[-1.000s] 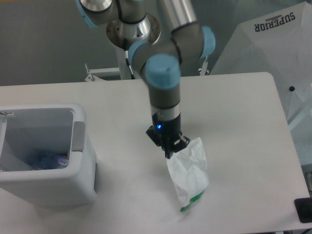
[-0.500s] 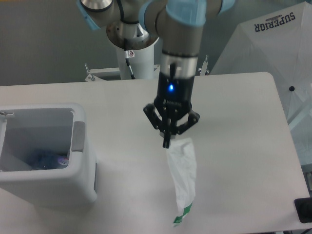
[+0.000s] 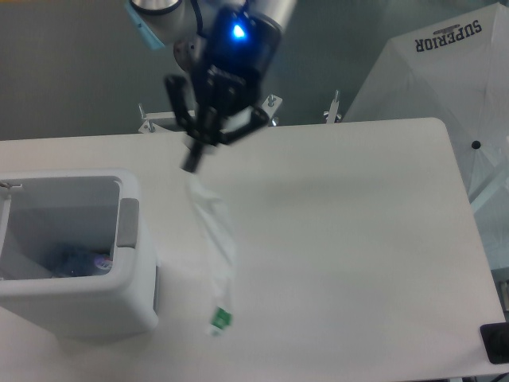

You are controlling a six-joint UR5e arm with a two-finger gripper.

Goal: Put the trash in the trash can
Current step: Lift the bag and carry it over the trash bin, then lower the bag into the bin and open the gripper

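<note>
My hand [image 3: 193,163] pinches the top of the plastic bag [image 3: 215,239]; light and limp, it trails toward five o'clock. The trash can [image 3: 127,274] sits at eight o'clock.

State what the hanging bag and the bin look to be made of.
Bag: thin translucent plastic film, likely; it drapes limp and crinkled from the end effector, table showing through. Bin: probably rigid molded plastic, smooth white thick walls, rounded corners.
</note>
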